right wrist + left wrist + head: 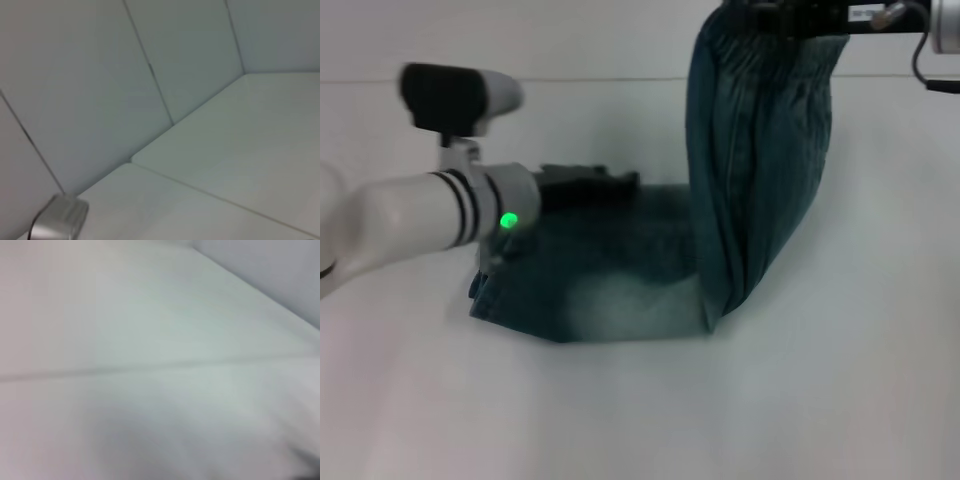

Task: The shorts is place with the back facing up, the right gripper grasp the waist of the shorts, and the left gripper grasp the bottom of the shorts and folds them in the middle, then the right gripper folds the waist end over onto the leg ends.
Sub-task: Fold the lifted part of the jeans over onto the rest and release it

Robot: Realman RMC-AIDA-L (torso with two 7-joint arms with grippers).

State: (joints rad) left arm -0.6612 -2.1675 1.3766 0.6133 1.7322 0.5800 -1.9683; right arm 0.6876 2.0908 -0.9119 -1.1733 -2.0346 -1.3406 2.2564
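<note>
The dark blue denim shorts [620,270] lie folded lengthwise on the white table [840,380] in the head view. Their gathered waist end [770,110] is lifted high and hangs down in a tall fold. At the top edge of that view my right gripper [790,15] is shut on the waistband. My left gripper [590,185] moves low over the leg ends at the shorts' far left side, and its white arm [410,215] partly hides that corner. Neither wrist view shows the shorts.
The left wrist view shows the pale table surface [150,340], a seam, a wall at the top right and a dark bit at the bottom right. The right wrist view shows wall panels [100,75], the table corner and a small metal part [60,217].
</note>
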